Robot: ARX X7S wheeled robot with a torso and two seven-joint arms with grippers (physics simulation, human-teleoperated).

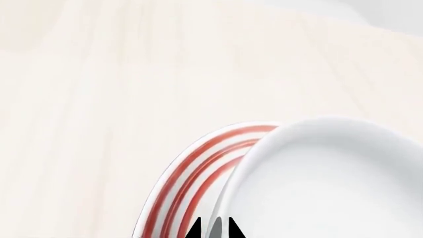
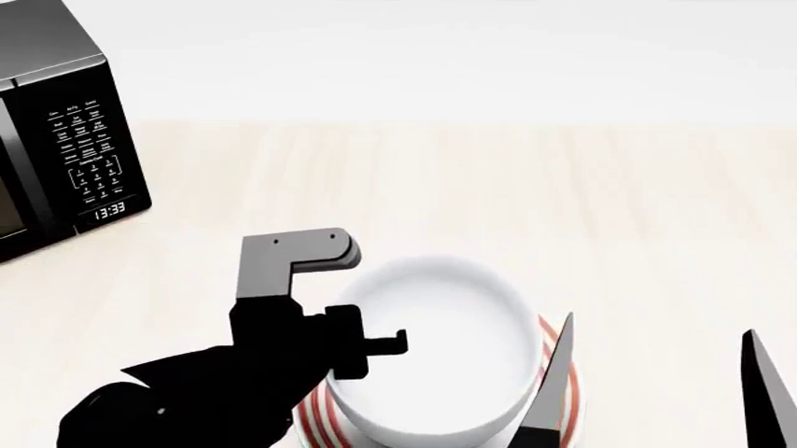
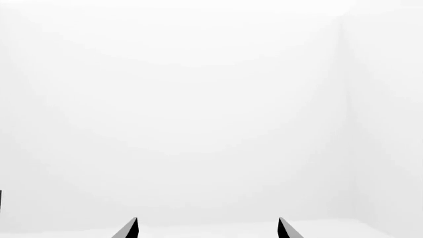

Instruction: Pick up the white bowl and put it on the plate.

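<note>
The white bowl [image 2: 430,350] is directly over the plate [image 2: 561,387] and hides most of it; only the red rings show at its sides. I cannot tell whether the bowl rests on the plate or hangs just above it. My left gripper [image 2: 371,343] is at the bowl's left rim. In the left wrist view, the left gripper [image 1: 215,229] is shut on the rim of the white bowl [image 1: 330,183], with the plate [image 1: 198,168] beneath. My right gripper [image 2: 654,392] stands open to the right of the plate. In its own view, the right gripper [image 3: 208,229] faces a blank white wall.
A black microwave [image 2: 50,159] stands at the far left of the pale wooden table [image 2: 498,187]. A white wall runs behind the table's far edge.
</note>
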